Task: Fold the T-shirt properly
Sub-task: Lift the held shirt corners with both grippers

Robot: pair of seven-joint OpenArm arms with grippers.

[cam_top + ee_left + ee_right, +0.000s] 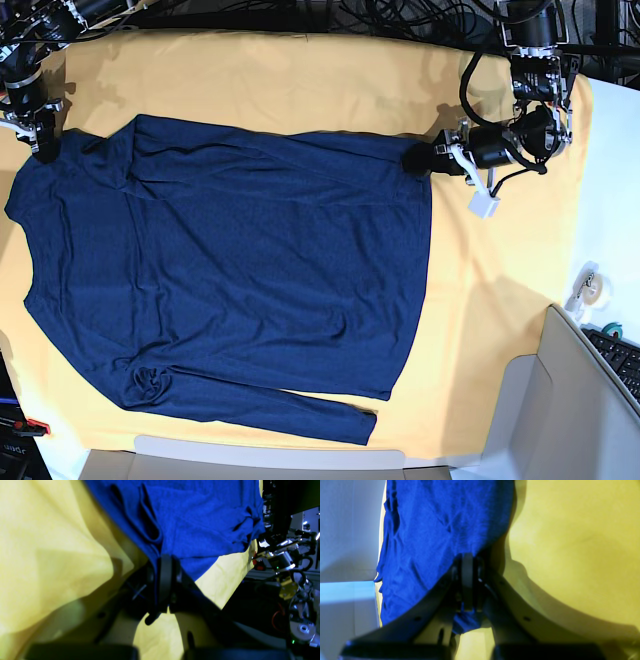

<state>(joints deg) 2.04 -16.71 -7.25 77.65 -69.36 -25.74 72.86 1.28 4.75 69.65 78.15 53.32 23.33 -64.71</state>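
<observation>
Going L to R across the base view: the right gripper (44, 148) sits at the far-left corner of the table (600, 250), jaws pressed together on the T-shirt (230, 270) at its far-left corner, prob the shoulder or hem edge, can't tell which. In the right wrist view the right gripper's fingers meet with a nub of blue fabric poking out behind them, so it is pinching cloth, not just resting on it. The T-shirt lies spread flat over the yellow-orange cloth (300, 80) that covers the table, filling the left and middle; one long sleeve runs along the near edge, w/ a small bunched knot near the near-left corner. Some wrinkles along the far edge, otherwise fairly smooth. Further R, the left gripper (415, 160) reaches in sideways at the shirt's far-right corner, fingers clamped on the edge there; the left wrist view shows blue fabric caught between the closed fingers. Both pinches are on the same far edge, one at each end, prob so the edge can be lifted evenly and carried toward the near side w/o sagging in the middle. Fold itself not yet begun, judging by how flat it lies. At the near-right corner, a tape roll (590, 282) and a grey box (580, 400), well apart from the shirt.
</observation>
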